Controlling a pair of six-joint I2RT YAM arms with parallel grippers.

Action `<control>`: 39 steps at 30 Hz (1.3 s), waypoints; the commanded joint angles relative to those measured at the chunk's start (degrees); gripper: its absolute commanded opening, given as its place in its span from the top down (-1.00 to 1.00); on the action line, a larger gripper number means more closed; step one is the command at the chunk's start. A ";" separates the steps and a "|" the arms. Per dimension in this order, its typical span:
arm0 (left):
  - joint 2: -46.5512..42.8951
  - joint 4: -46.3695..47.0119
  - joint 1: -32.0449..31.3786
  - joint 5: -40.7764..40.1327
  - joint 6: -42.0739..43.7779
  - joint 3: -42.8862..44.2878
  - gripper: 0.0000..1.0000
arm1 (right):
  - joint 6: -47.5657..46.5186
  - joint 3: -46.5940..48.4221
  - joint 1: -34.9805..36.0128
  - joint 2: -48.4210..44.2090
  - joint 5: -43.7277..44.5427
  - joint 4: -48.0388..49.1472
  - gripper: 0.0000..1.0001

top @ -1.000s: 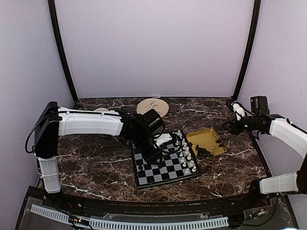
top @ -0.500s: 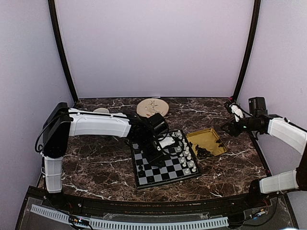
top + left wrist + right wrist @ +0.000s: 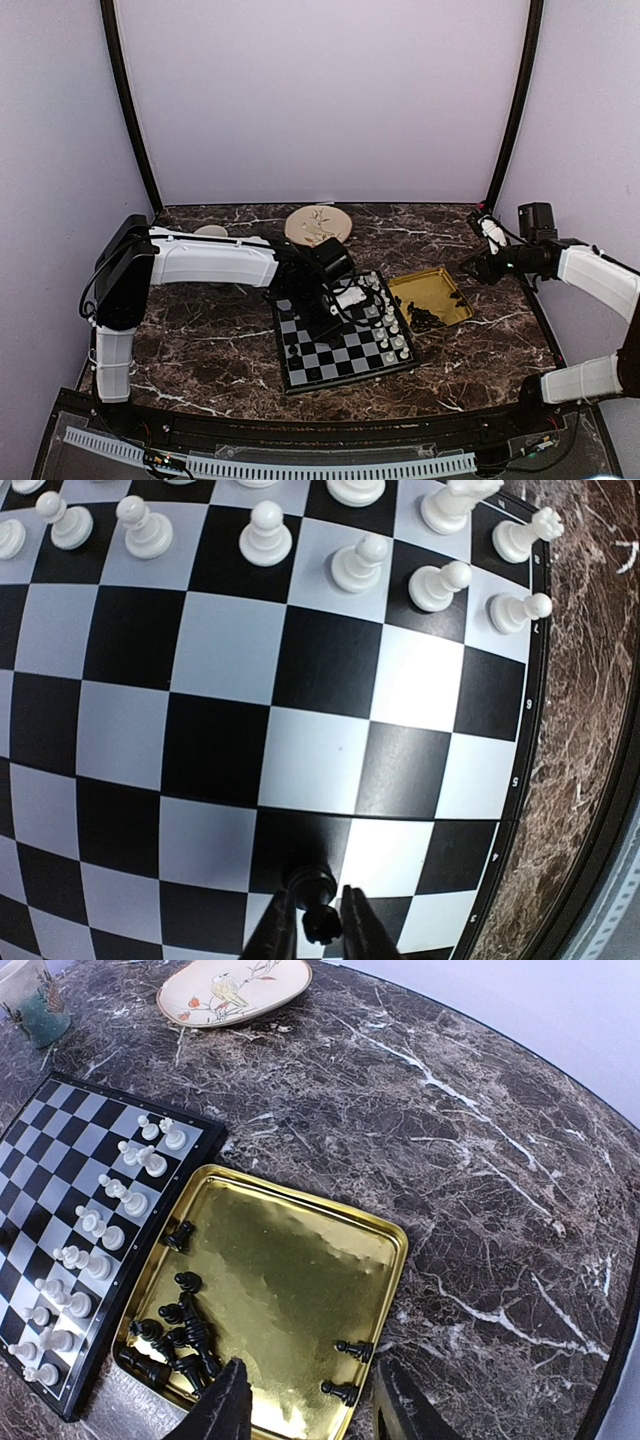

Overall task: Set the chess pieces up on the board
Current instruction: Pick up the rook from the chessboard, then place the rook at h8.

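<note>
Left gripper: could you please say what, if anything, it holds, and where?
The left gripper pinches a black chess piece by its upper part, standing on the board.

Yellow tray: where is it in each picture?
Top external: the tray sits right of centre, just right of the board.
Left wrist: not in it; only the board and some table show.
Right wrist: the tray fills the lower middle, with the board on its left.
Shared landmark: the board, seen in all three.
</note>
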 commanded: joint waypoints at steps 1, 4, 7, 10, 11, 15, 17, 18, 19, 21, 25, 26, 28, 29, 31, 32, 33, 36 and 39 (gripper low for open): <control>-0.13 -2.53 -0.30 -0.06 0.15 1.62 0.77 | -0.70 0.54 -0.35 1.01 -0.88 0.69 0.18; -0.45 -4.95 -0.30 -0.18 0.03 3.16 0.89 | -0.74 0.64 -0.35 1.35 -1.02 0.50 0.19; -2.70 -5.87 -0.30 -0.26 0.35 2.90 0.94 | -0.74 0.69 -0.33 1.44 -1.27 0.54 0.19; -5.29 -7.00 -0.22 -1.80 1.34 2.07 0.98 | -0.74 0.66 -0.35 1.65 -1.37 0.41 0.19; -5.93 -7.67 -0.21 -2.16 1.61 2.13 0.98 | -0.73 0.65 -0.35 1.68 -1.38 0.35 0.19; -8.90 -9.37 -0.21 -3.27 1.73 1.13 0.98 | -0.81 0.68 -0.35 1.71 -1.33 0.41 0.19; -10.83 -9.19 -0.21 -4.02 1.38 -0.57 0.98 | -0.83 0.67 -0.35 1.88 -1.28 0.46 0.20; -11.74 -8.82 -0.17 -4.84 1.27 -1.57 0.98 | -0.83 0.75 -0.34 1.95 -1.24 0.47 0.20; -12.67 -8.37 -0.08 -5.91 1.10 -2.65 0.98 | -0.83 0.78 -0.35 2.08 -1.14 0.43 0.20; -13.94 -7.31 0.85 -7.02 0.50 -4.61 0.98 | -0.81 0.83 -0.35 2.29 -1.29 0.43 0.20; -14.63 -6.10 5.11 -8.02 -3.49 -5.93 0.99 | -0.76 0.88 -0.35 2.69 -1.62 0.27 0.20; -14.70 -5.64 6.33 -8.07 -4.52 -5.94 0.99 | -0.72 0.87 -0.35 2.69 -1.72 0.24 0.20; -14.60 -4.30 8.45 -8.91 -6.18 -5.98 0.98 | -0.72 0.84 -0.34 2.80 -1.81 0.23 0.20; -14.32 -3.83 9.36 -9.30 -6.82 -5.88 0.98 | -0.74 0.83 -0.35 2.77 -1.82 0.24 0.20; -13.28 -3.13 11.00 -10.63 -8.01 -5.47 0.98 | -0.74 0.84 -0.30 2.85 -1.75 0.19 0.21; -12.51 -3.16 11.68 -11.82 -8.91 -5.06 0.98 | -0.73 0.85 -0.34 2.86 -1.62 0.14 0.20; -11.51 -3.64 12.34 -13.07 -9.85 -4.05 0.99 | -0.74 0.83 -0.35 2.88 -1.53 0.14 0.20; -8.43 -3.57 14.11 -13.87 -12.10 -2.64 0.99 | -0.74 0.73 -0.34 2.88 -1.38 0.22 0.21; -6.72 -2.12 15.48 -13.30 -13.72 -2.56 0.99 | -0.72 0.74 -0.31 3.02 -1.45 0.15 0.20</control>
